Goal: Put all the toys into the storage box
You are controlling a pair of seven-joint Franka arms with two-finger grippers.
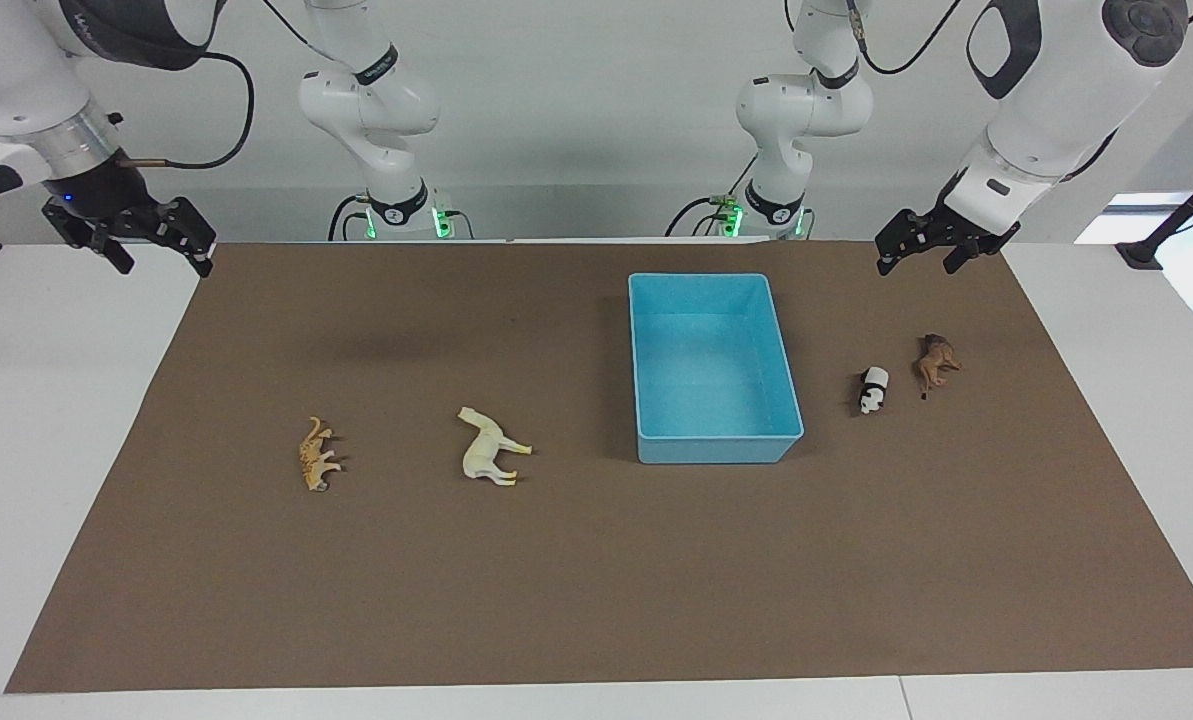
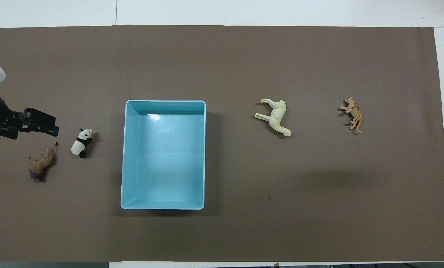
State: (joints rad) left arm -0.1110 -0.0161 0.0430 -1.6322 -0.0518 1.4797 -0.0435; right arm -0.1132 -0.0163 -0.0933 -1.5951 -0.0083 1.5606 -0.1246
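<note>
Left gripper (image 1: 934, 246), black and two-fingered, hangs in the air over the brown mat's edge at the left arm's end of the table, fingers spread and holding nothing. Right gripper (image 1: 151, 240), likewise black, hangs by the middle of the mat's edge at the right arm's end, fingers also spread and empty. The rectangular light blue plastic storage box (image 1: 785, 372) sits open-topped on the brown table mat (image 1: 596, 580), somewhat toward the left arm's end, and contains no figurine. The black-and-white plastic panda figurine (image 1: 873, 389) lies on the mat beside the box toward the left arm's end, apart from its wall. The brown plastic lion figurine (image 1: 936, 362) lies on its side just beside the panda, closer to the table's end and slightly nearer to the robots. The cream-white plastic horse figurine (image 1: 489, 449) lies on its side on the mat, on the box's flank toward the right arm's end, clear of it. The orange-tan plastic tiger figurine (image 1: 316, 455) lies on its side toward the right arm's end, well apart from the horse.
</note>
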